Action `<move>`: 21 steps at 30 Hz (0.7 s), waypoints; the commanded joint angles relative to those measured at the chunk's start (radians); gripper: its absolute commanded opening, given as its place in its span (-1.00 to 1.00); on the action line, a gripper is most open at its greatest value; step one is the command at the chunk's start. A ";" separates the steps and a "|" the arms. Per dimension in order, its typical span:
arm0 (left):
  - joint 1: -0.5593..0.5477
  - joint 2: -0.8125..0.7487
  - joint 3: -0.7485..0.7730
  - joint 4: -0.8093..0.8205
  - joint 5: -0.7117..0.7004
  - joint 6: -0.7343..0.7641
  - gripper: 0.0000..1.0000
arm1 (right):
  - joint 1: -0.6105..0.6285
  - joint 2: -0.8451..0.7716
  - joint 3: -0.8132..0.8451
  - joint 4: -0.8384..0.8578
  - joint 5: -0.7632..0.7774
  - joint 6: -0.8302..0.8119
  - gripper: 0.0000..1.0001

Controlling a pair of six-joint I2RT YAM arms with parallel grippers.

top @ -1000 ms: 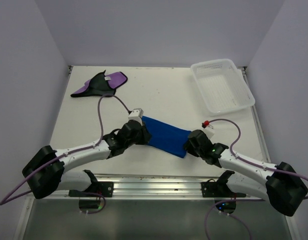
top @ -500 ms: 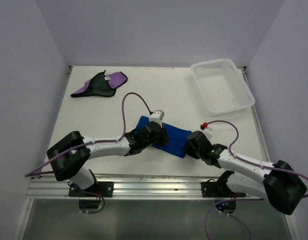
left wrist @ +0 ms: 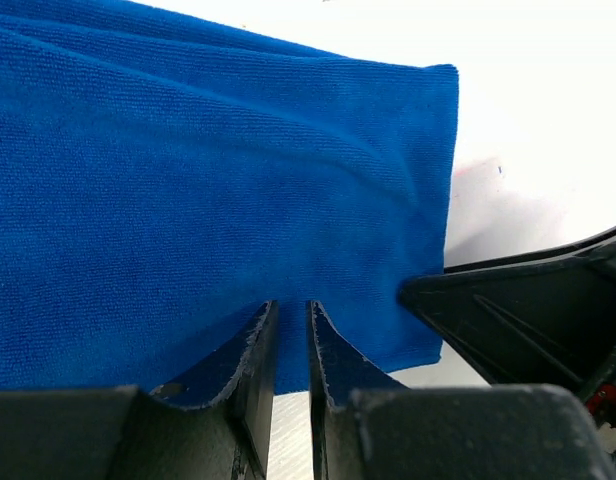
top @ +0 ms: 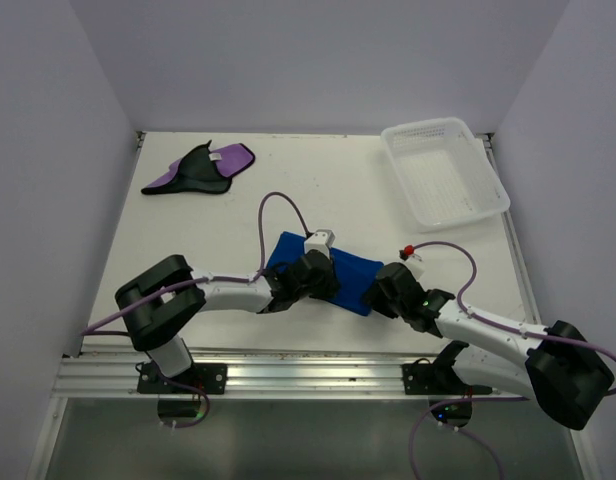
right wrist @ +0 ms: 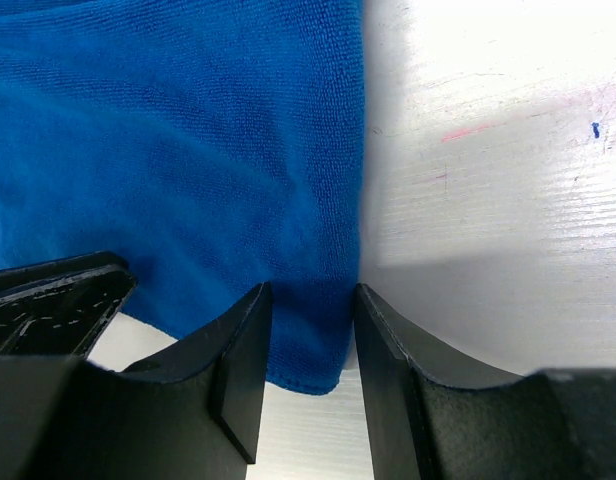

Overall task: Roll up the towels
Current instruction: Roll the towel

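The blue towel (top: 353, 272) lies flat and slanted near the table's front. Its ribbed cloth fills the left wrist view (left wrist: 188, 180) and the right wrist view (right wrist: 188, 150). My left gripper (top: 326, 290) stands over the towel's near edge, its jaws (left wrist: 291, 305) open only by a narrow slit, with the flat hem and the table showing through. My right gripper (top: 376, 298) is open astride the towel's near right corner (right wrist: 310, 295), the hem against one finger. The purple towel (top: 203, 168), black side partly up, lies at the far left.
A white mesh basket (top: 443, 170) stands at the back right. The two grippers are close together: the right one's black finger (left wrist: 528, 310) shows in the left wrist view. Purple cables loop above both arms. The metal rail (top: 308, 365) runs along the table's front edge.
My left gripper has travelled right from the blue towel's left end to a spot beside the right gripper. The right gripper has barely moved. The towel stays flat.
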 commanded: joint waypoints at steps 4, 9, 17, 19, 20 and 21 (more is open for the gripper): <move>-0.004 0.013 -0.006 0.065 -0.016 -0.023 -0.59 | 0.007 0.016 -0.007 -0.048 -0.021 0.004 -0.15; -0.004 0.022 -0.020 0.069 -0.013 -0.034 -0.59 | 0.009 0.021 -0.024 -0.026 -0.024 0.006 -0.47; -0.004 0.019 -0.040 0.071 -0.016 -0.043 -0.59 | 0.018 0.010 0.000 -0.058 -0.010 -0.007 -0.99; -0.004 0.016 -0.043 0.071 -0.016 -0.043 -0.59 | 0.018 -0.011 0.009 -0.083 0.001 -0.010 -1.00; -0.004 0.014 -0.045 0.071 -0.016 -0.042 -0.59 | 0.016 -0.014 0.025 -0.092 0.004 -0.019 -1.00; -0.004 0.013 -0.045 0.069 -0.016 -0.043 -0.59 | 0.016 -0.018 0.034 -0.103 0.007 -0.026 -1.00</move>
